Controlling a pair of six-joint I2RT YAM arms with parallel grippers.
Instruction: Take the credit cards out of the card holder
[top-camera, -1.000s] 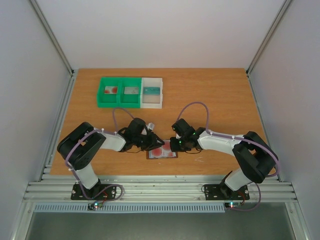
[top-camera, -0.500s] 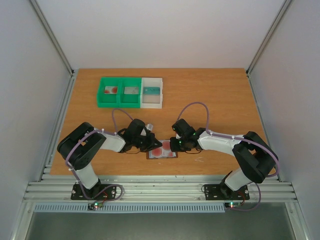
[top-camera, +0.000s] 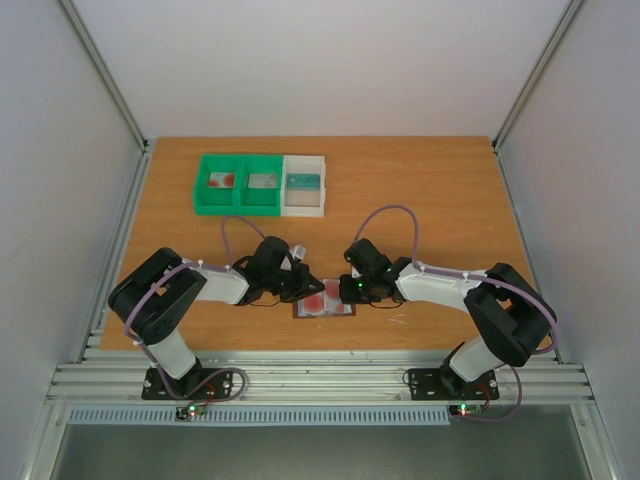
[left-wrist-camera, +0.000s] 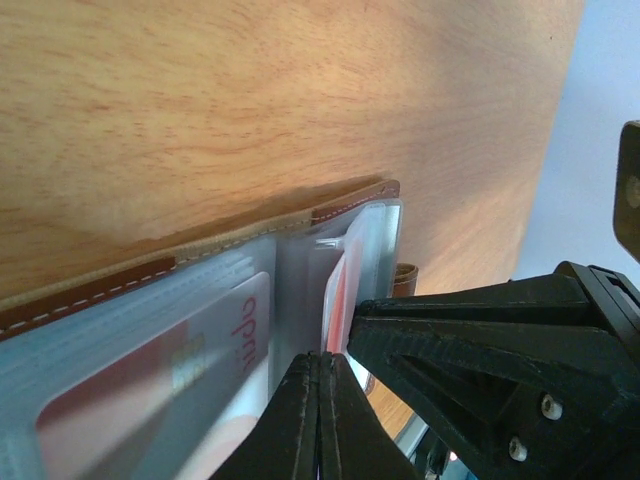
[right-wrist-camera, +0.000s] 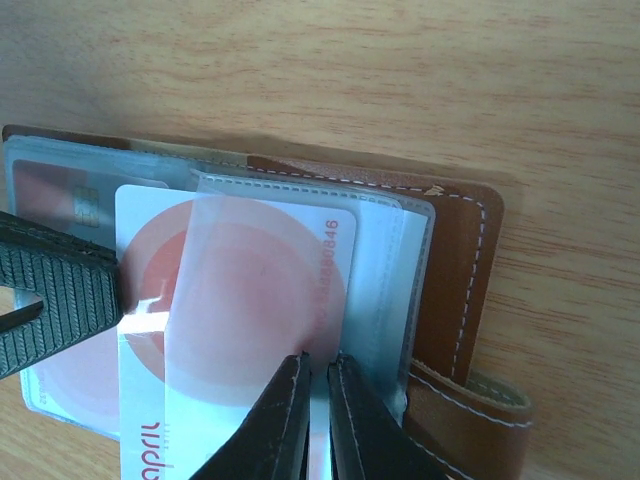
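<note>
We see the card holder (top-camera: 325, 309) lying open at the top view's lower centre, between both arms. Our right gripper (right-wrist-camera: 318, 372) pinches a red-and-white credit card (right-wrist-camera: 230, 300). Our left gripper (left-wrist-camera: 320, 380) is clenched beside the clear sleeves (left-wrist-camera: 295, 270).

The brown card holder (top-camera: 341, 306) lies open near the worktop's (top-camera: 430, 200) front edge, red-printed credit cards (top-camera: 318, 299) showing (count unclear). Left fingers (top-camera: 303, 290) and right fingers (top-camera: 347, 291) reach onto it from either side; a green bin (top-camera: 200, 186) and white bin (top-camera: 304, 160) stand well behind.
</note>
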